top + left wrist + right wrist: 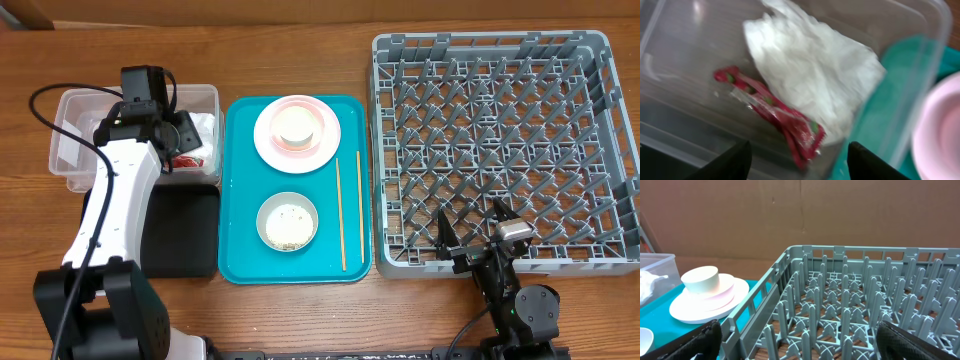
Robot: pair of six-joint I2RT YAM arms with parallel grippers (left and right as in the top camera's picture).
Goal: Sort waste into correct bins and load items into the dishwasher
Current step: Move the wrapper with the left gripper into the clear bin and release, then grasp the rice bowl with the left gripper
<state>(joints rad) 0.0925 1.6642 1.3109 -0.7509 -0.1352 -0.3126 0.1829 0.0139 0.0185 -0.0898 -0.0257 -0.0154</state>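
My left gripper (183,140) hangs open and empty over the right end of the clear tub (70,130). In the left wrist view its jaws (797,167) sit just above the red wrapper (775,110) and the white napkin (810,65), which both lie in the tub (910,75). The black tray (185,230) lies in front of the tub. The white cup (296,127) stands in the pink bowl (297,147) on the white plate (265,140). The grey-white bowl (287,222) holds rice grains. Two chopsticks (340,210) lie beside it. My right gripper (475,225) is open and empty at the grey dish rack's (500,150) front left corner.
The plate, bowls and chopsticks all rest on a teal serving tray (235,200) between the bins and the rack. The right wrist view shows the rack's pegs (840,295), the stacked plate (690,312) and cup (702,280), and a brown wall behind.
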